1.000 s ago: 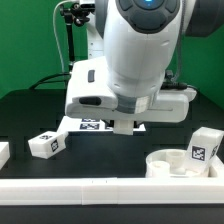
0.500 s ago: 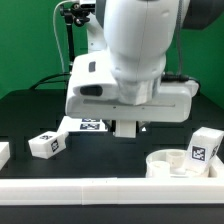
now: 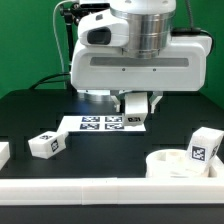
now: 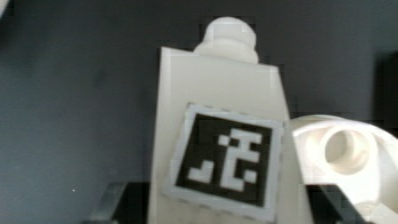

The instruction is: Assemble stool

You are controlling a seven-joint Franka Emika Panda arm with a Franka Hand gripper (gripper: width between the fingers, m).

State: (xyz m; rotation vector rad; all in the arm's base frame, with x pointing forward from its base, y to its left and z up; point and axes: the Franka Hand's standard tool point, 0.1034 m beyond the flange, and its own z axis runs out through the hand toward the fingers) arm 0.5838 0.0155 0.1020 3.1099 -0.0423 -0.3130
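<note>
I see the fingers [image 3: 151, 101] clamped on a stool leg [image 3: 136, 108] near the marker board [image 3: 95, 123]. The seat [image 3: 178, 163] rests on the bench [image 3: 30, 110] at the exterior view's right. A second leg [image 3: 45, 143] lies well apart.

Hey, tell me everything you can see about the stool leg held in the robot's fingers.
The leg is a white, blocky piece that looks like plastic, narrowing to a small rounded peg at one end. One flat face carries a black-and-white square tag. The fingers are closed on it, and in the exterior view it sits in front of the marker board; whether it touches the board cannot be told. In the wrist view the ring-shaped seat shows past it.
</note>
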